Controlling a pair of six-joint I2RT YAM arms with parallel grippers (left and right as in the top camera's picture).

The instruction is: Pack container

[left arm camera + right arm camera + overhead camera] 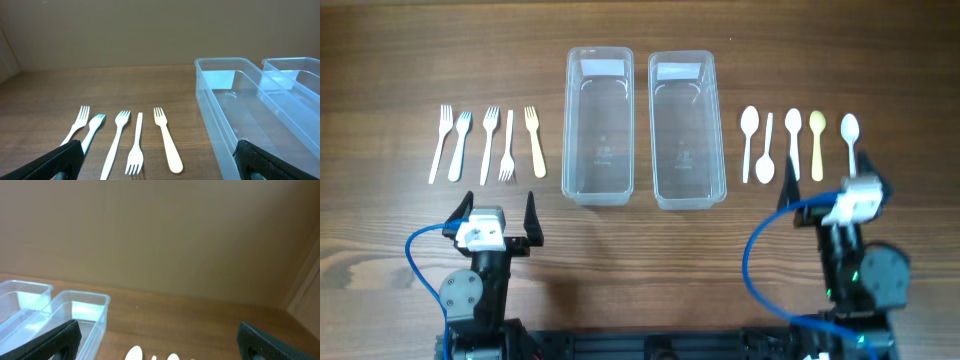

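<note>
Clear rectangular plastic containers (599, 200) are standing empty mid-tabletop, so packing is only beginning. Left tool (500, 205) and right tool (828, 180) are gaping wide, empty; white plastic forks (490, 140) toward the left edge are needing grasping.

I count two clear containers on my screen, a left container (599, 140) and a right container (685, 140), side by side at the centre. To their left lie five forks in a row: four white forks (461, 145) and one cream fork (535, 142), which is the one nearest the containers. To the right lie five spoons in a row: four white spoons (749, 135) and one yellowish spoon (817, 140), second from the right. My left wrist camera shows all five forks and both containers too.
</note>
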